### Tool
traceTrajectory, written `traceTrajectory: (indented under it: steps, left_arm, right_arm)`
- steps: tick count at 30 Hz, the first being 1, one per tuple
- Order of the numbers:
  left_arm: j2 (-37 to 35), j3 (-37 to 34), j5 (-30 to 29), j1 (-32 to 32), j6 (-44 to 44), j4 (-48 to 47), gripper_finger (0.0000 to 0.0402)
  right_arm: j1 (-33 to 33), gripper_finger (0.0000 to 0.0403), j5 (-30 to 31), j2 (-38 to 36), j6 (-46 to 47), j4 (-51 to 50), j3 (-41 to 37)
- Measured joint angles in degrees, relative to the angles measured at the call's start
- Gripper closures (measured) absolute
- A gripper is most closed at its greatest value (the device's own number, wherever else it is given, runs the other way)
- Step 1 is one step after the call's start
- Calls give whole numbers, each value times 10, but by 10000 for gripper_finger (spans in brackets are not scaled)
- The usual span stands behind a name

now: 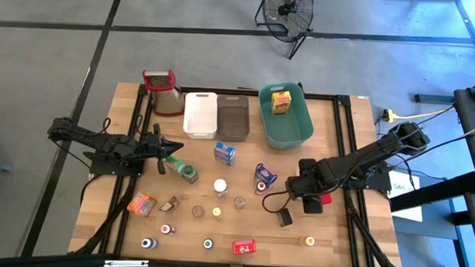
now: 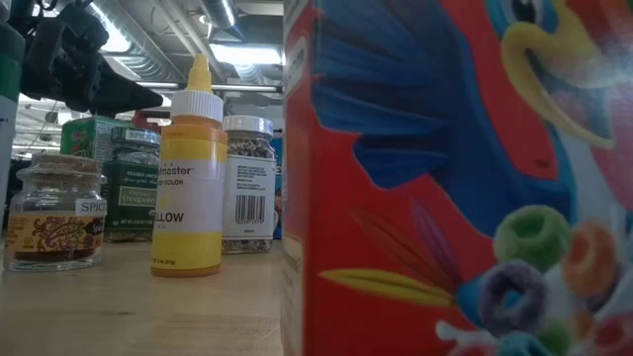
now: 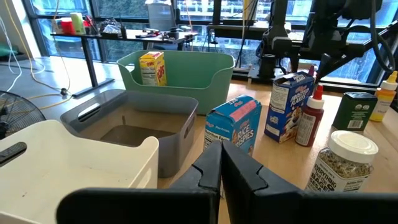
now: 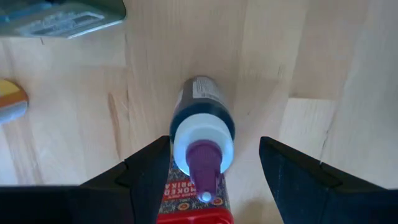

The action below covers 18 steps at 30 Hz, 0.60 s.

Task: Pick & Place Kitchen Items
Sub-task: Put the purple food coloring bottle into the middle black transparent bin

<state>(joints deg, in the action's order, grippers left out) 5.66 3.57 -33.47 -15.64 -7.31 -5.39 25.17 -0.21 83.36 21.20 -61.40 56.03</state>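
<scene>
Purple-tipped and white-capped, a small bottle [image 4: 203, 134] of dark blue-green liquid stands right under the right gripper [image 4: 211, 165], between its two dark fingers [image 4: 147, 167], which stand apart on either side of the cap without visibly touching it. Just below the cap sits a red tin [image 4: 194, 199] with printed lettering. Pale wood planks of the table [image 4: 298, 68] show smooth grain all round it.

From above, that gripper [image 1: 305, 186] hangs over the right half of the table, with a blue carton [image 1: 265, 176] just to its left and a teal plastic bin [image 1: 303, 128] with rounded corners beyond it, holding a yellow box [image 1: 280, 102].

Across the table the left gripper [image 1: 167, 149] has its fingers pressed together on nothing, a green-capped jar [image 1: 183, 171] lying near its tip. Ahead of it sit a white bin [image 3: 74, 155], a grey bin [image 3: 134, 121] and a pale blue cereal box [image 3: 233, 127]; further off stand a red sauce bottle [image 3: 309, 115] and a round jar [image 3: 344, 160] of seeds with a white lid. A ribbed steel grater [image 1: 164, 91] with red handle stands at the table's far corner.

Low down, a glossy red cereal box [image 2: 455, 178] fills the view, beside a yellow squeeze bottle [image 2: 190, 178] and a cork-topped glass jar [image 2: 54, 213].
</scene>
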Motion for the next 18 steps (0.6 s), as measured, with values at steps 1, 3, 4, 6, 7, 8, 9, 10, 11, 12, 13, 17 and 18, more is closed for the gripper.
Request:
traceTrajectory:
  steps: [1, 3, 4, 6, 7, 8, 9, 10, 11, 12, 13, 17, 18]
  left_arm:
    - [0, 0, 0, 0, 0, 0, 397]
    - [0, 0, 0, 0, 0, 0, 398]
    - [0, 0, 0, 0, 0, 0, 398]
    - [0, 0, 0, 0, 0, 0, 397]
    - [0, 0, 0, 0, 0, 0, 398]
    - [0, 0, 0, 0, 0, 0, 398]
    - [0, 0, 0, 0, 0, 0, 398]
    - [0, 0, 0, 0, 0, 0, 397]
    - [0, 0, 0, 0, 0, 0, 398]
    - [0, 0, -1, 0, 0, 0, 398]
    - [0, 0, -1, 0, 0, 0, 398]
    - [0, 0, -1, 0, 0, 0, 398]
    - [0, 0, -1, 0, 0, 0, 398]
  right_arm:
    - [0, 153, 0, 0, 0, 0, 0]
    - [0, 153, 0, 0, -1, 0, 0]
    - [0, 153, 0, 0, -2, 0, 0]
    - [0, 153, 0, 0, -2, 0, 0]
    - [0, 153, 0, 0, -2, 0, 0]
    - [0, 153, 0, 0, -2, 0, 0]
    - [0, 153, 0, 0, -2, 0, 0]
    - [0, 153, 0, 0, -2, 0, 0]
    - [0, 153, 0, 0, -2, 0, 0]
    - [0, 153, -1, 0, -2, 0, 0]
    - [0, 153, -2, 0, -5, -1, 0]
    - [0, 153, -3, 0, -6, 0, 0]
    - [0, 153, -3, 0, -6, 0, 0]
